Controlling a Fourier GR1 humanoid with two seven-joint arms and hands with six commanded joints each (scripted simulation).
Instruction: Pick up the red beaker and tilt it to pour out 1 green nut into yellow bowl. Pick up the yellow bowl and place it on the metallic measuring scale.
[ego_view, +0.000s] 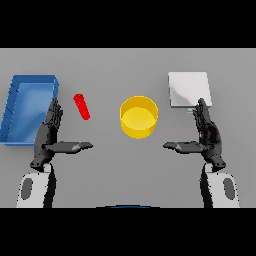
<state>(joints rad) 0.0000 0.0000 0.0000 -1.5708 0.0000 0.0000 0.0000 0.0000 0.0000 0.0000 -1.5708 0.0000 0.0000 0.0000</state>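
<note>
- I see the red beaker (82, 106) on the grey table (110, 165), left of centre. It reads as a short red cylinder lying slanted, its upper end toward the left and far side, its lower end toward the right and near side. I cannot tell whether it lies on its side or only looks so from above.
- I cannot make out any green nut in or near the beaker.
- The yellow bowl (139, 116) stands upright at about the middle of the table, to the right of the beaker and apart from it. Its inside looks plain yellow; I see nothing in it.
- The metallic measuring scale (188, 89) is a pale square plate at the far right, beyond and to the right of the bowl, not touching it.
- A blue bin (29, 108) with raised walls sits at the far left, to the left of the beaker and apart from it.
- My left hand (48, 134) hovers at the near left, between the bin and the beaker and nearer to me than both. Its fingers are straight and point away from me, the thumb sticks out to the right. It holds nothing and touches neither object.
- My right hand (207, 134) mirrors it at the near right, just below the scale's near edge. Its fingers are straight, fingertips close to the scale's near right corner, thumb out to the left toward the bowl. It holds nothing.
- Both hands sit well apart, with the bowl between them and a little farther away.
</note>
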